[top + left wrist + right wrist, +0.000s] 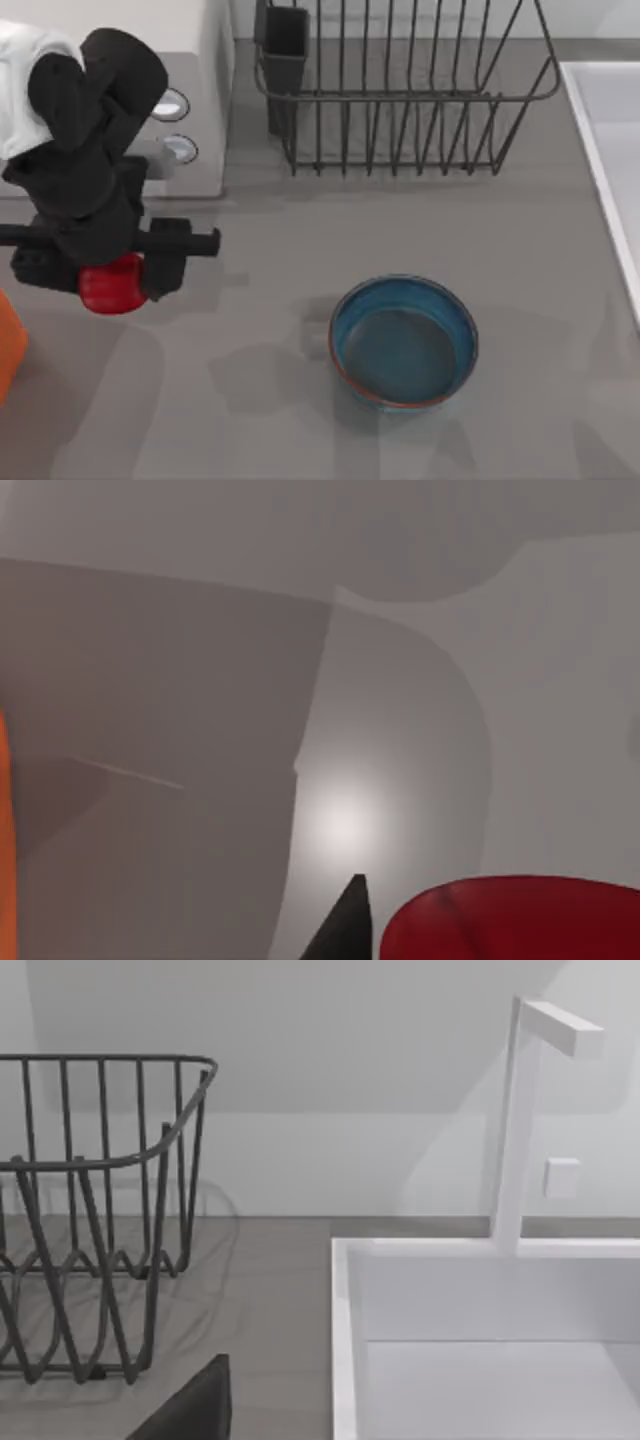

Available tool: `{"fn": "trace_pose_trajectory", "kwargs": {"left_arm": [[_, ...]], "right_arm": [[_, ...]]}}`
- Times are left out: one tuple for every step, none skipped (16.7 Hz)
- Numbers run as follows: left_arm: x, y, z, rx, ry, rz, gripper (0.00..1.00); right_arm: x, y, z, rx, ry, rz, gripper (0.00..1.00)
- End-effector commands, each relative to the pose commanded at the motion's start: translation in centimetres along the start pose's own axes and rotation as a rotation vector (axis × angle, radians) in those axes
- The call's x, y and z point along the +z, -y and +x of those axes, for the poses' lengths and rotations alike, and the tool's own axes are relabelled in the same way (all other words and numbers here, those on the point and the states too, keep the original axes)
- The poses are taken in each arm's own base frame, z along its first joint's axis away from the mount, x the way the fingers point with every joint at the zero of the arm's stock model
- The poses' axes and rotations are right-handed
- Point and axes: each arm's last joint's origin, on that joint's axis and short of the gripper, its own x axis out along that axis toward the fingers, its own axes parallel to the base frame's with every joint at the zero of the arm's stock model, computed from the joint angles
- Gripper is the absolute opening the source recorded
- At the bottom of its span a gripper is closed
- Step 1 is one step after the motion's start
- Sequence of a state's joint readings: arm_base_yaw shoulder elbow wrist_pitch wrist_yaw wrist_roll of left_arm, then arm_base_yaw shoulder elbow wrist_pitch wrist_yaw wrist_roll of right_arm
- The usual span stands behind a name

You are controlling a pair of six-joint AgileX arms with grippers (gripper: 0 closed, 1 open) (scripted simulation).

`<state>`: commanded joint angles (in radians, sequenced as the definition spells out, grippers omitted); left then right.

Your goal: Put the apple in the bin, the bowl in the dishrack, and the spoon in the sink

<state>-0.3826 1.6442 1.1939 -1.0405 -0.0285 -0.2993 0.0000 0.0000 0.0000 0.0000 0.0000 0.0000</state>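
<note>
My left gripper (105,270) is shut on the glossy red apple (110,292) at the table's left side, just in front of the microwave. In the left wrist view the apple (510,922) sits beside a black fingertip (345,928), with grey tabletop beyond. The orange bin (8,342) stands at the left edge, close to the apple, and its side (4,830) also shows in the left wrist view. The blue bowl (403,342) rests upright and apart at centre front. The wire dishrack (400,100) stands at the back. The white sink (612,150) lies at the right. The spoon is out of view.
A white microwave (190,60) with two round knobs stands behind my left arm. In the right wrist view, a dark part of my right gripper (195,1410) lies in front of the dishrack (100,1210) and the sink (345,1340), which has a white faucet (520,1120).
</note>
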Motion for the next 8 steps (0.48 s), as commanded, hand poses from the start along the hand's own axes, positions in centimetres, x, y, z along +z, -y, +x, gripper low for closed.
{"fn": "trace_pose_trajectory", "kwargs": {"left_arm": [[0.1, -0.4, 0.0, 0.0, -0.002, 0.014, 0.0], [0.3, -0.9, -0.1, 0.0, -0.004, 0.033, 0.0], [0.5, -1.6, -0.2, 0.0, -0.005, 0.057, 0.0], [0.7, -2.4, -0.3, 0.0, -0.007, 0.085, 0.0], [0.9, -3.3, -0.4, -0.001, -0.009, 0.116, 0.0], [1.0, -4.2, -0.5, -0.001, -0.012, 0.151, 0.0], [1.2, -5.2, -0.6, -0.003, -0.014, 0.191, 0.0], [1.2, -6.3, -0.8, -0.004, -0.017, 0.234, 0.0]], "right_arm": [[0.0, 0.0, 0.0, 0.0, 0.0, 0.0, 1.0], [0.0, 0.0, 0.0, 0.0, 0.0, 0.0, 1.0], [0.0, 0.0, 0.0, 0.0, 0.0, 0.0, 1.0], [0.0, 0.0, 0.0, 0.0, 0.0, 0.0, 1.0], [0.0, 0.0, 0.0, 0.0, 0.0, 0.0, 1.0], [0.0, 0.0, 0.0, 0.0, 0.0, 0.0, 1.0], [0.0, 0.0, 0.0, 0.0, 0.0, 0.0, 1.0], [0.0, 0.0, 0.0, 0.0, 0.0, 0.0, 1.0]]}}
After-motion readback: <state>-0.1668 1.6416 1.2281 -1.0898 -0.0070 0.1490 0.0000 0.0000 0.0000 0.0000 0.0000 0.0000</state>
